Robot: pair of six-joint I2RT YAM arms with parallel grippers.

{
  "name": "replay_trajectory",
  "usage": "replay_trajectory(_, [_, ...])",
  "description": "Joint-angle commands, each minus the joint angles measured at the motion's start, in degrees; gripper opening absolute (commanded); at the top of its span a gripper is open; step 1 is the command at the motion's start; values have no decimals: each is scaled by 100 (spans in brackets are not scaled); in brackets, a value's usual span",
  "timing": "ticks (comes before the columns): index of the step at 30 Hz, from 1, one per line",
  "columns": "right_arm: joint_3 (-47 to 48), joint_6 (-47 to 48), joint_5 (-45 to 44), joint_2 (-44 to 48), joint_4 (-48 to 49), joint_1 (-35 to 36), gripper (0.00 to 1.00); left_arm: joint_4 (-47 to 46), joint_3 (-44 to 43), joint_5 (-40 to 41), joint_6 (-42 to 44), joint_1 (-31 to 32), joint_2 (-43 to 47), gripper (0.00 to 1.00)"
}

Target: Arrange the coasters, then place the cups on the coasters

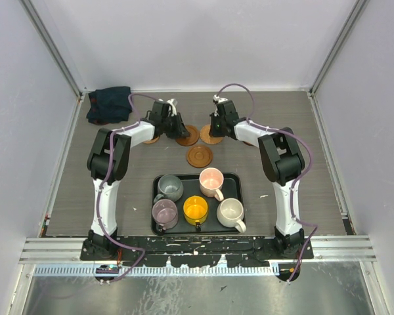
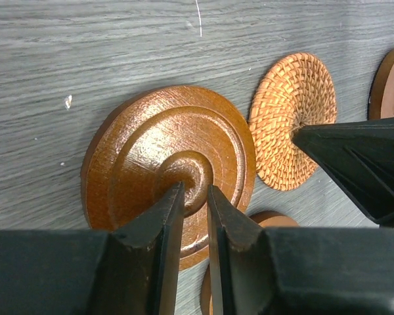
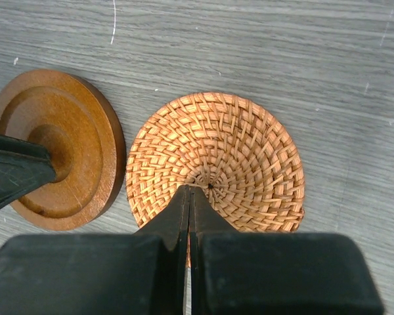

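A ringed brown wooden coaster (image 2: 138,164) (image 1: 189,137) lies under my left gripper (image 2: 195,190) (image 1: 178,128). Its jaws are a narrow gap apart over the centre knob, with nothing between them. My right gripper (image 3: 189,189) (image 1: 216,125) is shut, its tips on the middle of a woven coaster (image 3: 230,144) (image 2: 292,118) (image 1: 210,136) just right of the wooden one (image 3: 59,144). Another wooden coaster (image 1: 199,156) lies nearer the tray, and a woven one (image 1: 150,140) peeks out by the left arm. The cups stand on the tray: grey-green (image 1: 170,188), pink (image 1: 211,179), mauve (image 1: 164,212), yellow-orange (image 1: 196,210), cream (image 1: 230,211).
The black tray (image 1: 189,184) sits between the arm bases near the front edge. A dark blue cloth (image 1: 109,104) is bunched in the back left corner. White walls close in the table on three sides.
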State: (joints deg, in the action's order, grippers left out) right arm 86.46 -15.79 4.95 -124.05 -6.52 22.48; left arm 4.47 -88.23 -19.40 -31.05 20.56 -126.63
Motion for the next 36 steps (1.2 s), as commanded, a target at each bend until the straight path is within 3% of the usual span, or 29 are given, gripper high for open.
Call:
replay_trajectory(1, [-454, -38, -655, 215, -336, -63, 1, 223, 382, 426, 54, -170, 180, 23])
replay_trajectory(15, [-796, -288, -942, 529, -341, -541, 1, 159, 847, 377, 48, -561, 545, 22])
replay_trajectory(23, [-667, -195, -565, 578, -261, -589, 1, -5, 909, 213, 46, -559, 629, 22])
replay_trajectory(36, [-86, 517, 67, 1200, -267, -218, 3, -352, 172, -344, -84, -561, 1213, 26])
